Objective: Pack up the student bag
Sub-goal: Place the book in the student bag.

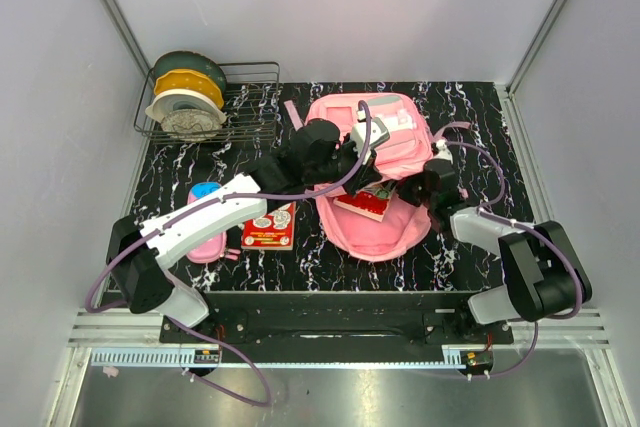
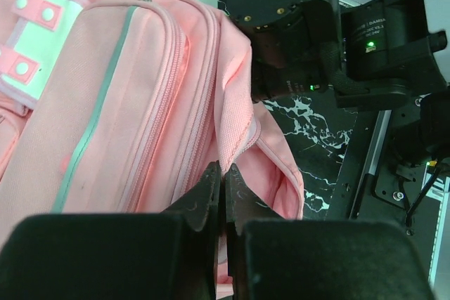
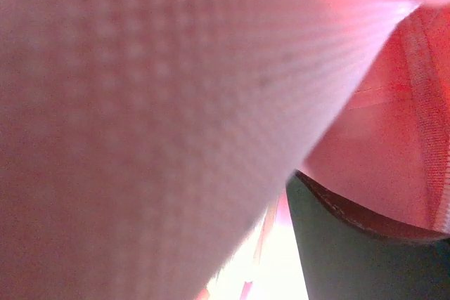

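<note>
The pink student bag (image 1: 385,142) lies in the middle of the table, its mouth open toward the arms. A red book (image 1: 366,203) lies partly inside the mouth. My left gripper (image 1: 352,150) is over the bag; in the left wrist view it (image 2: 223,182) is shut on the pink fabric at the opening's edge of the bag (image 2: 126,103). My right gripper (image 1: 430,184) is at the bag's right rim. In the right wrist view pink fabric (image 3: 140,103) covers nearly everything and only one dark finger (image 3: 351,244) shows.
A second red book (image 1: 268,228) lies on the table left of the bag. A pink-and-blue pencil case (image 1: 205,217) lies partly under the left arm. A wire rack (image 1: 250,112) with plates and bowls stands at the back left.
</note>
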Available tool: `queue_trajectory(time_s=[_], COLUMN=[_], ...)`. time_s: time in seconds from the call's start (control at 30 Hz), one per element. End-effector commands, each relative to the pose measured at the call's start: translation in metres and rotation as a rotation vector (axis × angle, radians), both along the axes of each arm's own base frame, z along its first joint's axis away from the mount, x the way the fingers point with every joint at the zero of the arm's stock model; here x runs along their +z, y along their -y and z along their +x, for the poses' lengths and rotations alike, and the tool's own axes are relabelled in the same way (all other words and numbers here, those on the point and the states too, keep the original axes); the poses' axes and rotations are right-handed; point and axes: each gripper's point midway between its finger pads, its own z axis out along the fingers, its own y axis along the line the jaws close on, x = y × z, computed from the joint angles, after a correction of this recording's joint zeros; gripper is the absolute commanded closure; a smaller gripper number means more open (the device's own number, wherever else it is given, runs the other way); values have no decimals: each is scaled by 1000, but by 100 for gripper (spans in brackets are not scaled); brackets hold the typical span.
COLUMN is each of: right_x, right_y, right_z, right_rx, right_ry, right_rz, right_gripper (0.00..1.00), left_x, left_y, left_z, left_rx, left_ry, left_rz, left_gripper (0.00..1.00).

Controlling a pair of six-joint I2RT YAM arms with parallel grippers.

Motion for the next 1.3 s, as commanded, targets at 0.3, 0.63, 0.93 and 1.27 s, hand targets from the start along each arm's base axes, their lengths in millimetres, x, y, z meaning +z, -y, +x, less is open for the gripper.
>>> queue_trajectory(time_s=[0.3,0.63,0.93,1.27], right_x=[28,39,37,61], right_y=[-26,-46,-45,-33], right_z=[6,25,36,-18], right_rx=[61,127,142,139], right_ry=[27,298,356,250], right_rz=[152,165,87,123], right_gripper=[19,58,28,20], left_x=[54,53,51,43], left_y=[19,34,25,7], left_z=[-10,-18,-13,9], left_rx=[-103,-204,-180,-74], left_ry=[93,93,105,88], left_rz=[-166,-173,-157,-153], left_gripper=[100,100,100,100])
